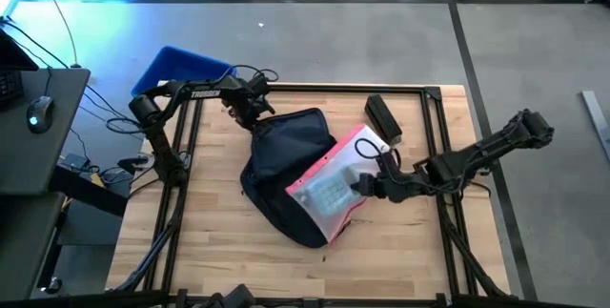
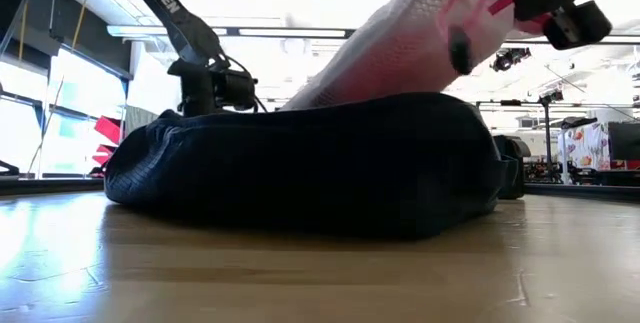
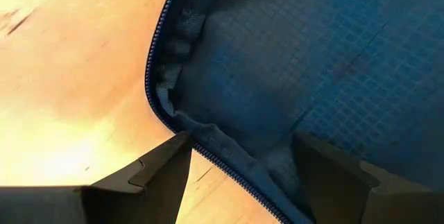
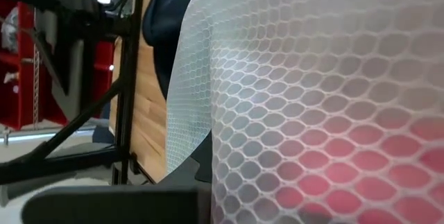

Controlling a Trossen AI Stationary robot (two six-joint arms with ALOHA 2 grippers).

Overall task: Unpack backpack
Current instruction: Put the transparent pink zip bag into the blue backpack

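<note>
The dark navy backpack (image 1: 281, 160) lies flat on the wooden table (image 1: 200, 232). A white mesh pouch with pink trim (image 1: 334, 189) slants up over the backpack's right side, and its lower end is hidden behind the backpack (image 2: 320, 163) in the low view. My right gripper (image 1: 367, 186) is shut on the pouch. My left gripper (image 1: 250, 115) points down, open, at the backpack's far left end. Its fingers stand on either side of the zipper edge (image 3: 173, 116); I cannot tell whether they touch it. My right gripper pinches the pouch between its two fingers at the raised right end (image 2: 470, 8), coming in slanting down from the table's right. The pouch is tilted, its held end high above the backpack. In the right wrist view the mesh (image 4: 312, 99) covers the place of contact.
A small black box (image 1: 383, 117) lies at the far right of the table, close to the pouch. A bright blue bin (image 1: 181, 68) sits beyond the table's far left corner. Black frame rails (image 1: 334, 87) run along the table's far and side edges.
</note>
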